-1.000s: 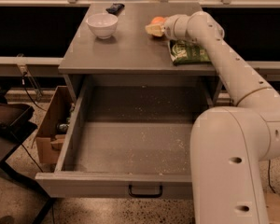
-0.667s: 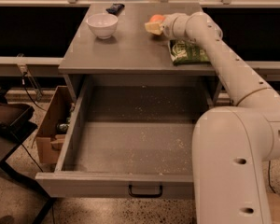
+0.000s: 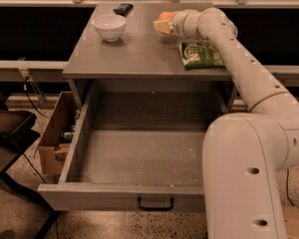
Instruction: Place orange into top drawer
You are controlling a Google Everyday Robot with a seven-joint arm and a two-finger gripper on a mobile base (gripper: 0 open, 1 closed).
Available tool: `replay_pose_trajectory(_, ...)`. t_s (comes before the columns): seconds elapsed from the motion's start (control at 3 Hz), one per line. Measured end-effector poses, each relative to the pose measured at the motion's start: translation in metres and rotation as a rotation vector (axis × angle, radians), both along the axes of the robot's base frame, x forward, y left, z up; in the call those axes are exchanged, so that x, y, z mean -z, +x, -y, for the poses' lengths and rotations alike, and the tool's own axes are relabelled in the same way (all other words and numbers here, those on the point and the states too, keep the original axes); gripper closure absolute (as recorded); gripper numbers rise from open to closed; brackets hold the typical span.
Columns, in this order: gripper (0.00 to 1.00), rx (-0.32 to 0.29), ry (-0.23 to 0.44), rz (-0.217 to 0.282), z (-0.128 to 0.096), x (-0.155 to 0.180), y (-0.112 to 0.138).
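The orange (image 3: 165, 16) is at the back of the grey cabinet top, in my gripper (image 3: 162, 24). The gripper is shut on it and holds it just above the surface, left of a green bag. Only the orange's upper part shows behind the pale fingers (image 3: 162, 27). My white arm reaches in from the lower right across the cabinet's right side. The top drawer (image 3: 139, 156) is pulled wide open below the cabinet top, in front of and below the gripper. Its floor is grey and speckled, and a small black handle (image 3: 155, 203) sits on its front panel.
A white bowl (image 3: 109, 26) stands at the back left of the top, with a dark object (image 3: 122, 7) behind it. A green bag (image 3: 201, 54) lies on the right under my arm. A cardboard box (image 3: 57, 133) sits left of the drawer. My arm's base (image 3: 249, 178) crowds the drawer's right side.
The gripper with the orange has moved slightly up and to the left. Bowl, bag and drawer have not moved.
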State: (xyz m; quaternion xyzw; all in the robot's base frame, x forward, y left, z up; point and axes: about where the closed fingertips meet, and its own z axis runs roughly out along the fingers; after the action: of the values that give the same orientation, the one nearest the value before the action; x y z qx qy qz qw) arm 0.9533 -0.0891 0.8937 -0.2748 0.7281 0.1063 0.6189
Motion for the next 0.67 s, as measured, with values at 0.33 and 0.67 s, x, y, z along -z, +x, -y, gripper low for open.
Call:
replay_pose_trajectory(0.33,1.0,-0.019,-0.024,0.02,0.002,-0.032,-0.019)
replay_pose_trajectory(0.67,1.0,-0.007,-0.037,0.057,0.021,-0.104,-0.086)
